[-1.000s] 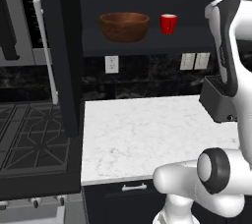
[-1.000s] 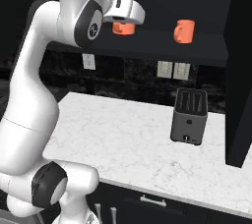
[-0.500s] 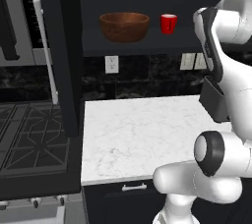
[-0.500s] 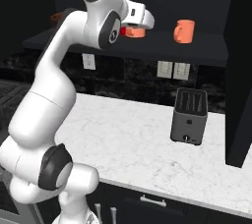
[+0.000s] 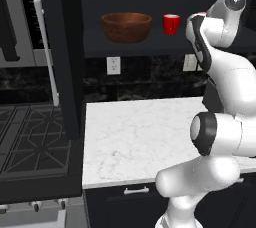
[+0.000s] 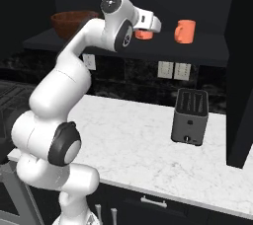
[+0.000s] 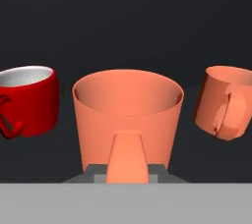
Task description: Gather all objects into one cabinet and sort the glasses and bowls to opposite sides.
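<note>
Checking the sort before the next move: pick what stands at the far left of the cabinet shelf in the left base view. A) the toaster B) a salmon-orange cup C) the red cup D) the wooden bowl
D: the wooden bowl stands leftmost on the cabinet shelf, with the red cup to its right.

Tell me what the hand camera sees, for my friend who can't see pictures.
A salmon-orange cup sits front and center, its handle facing the camera. A red cup with a white inside is on its left, another salmon-orange cup on its right, against darkness.
</note>
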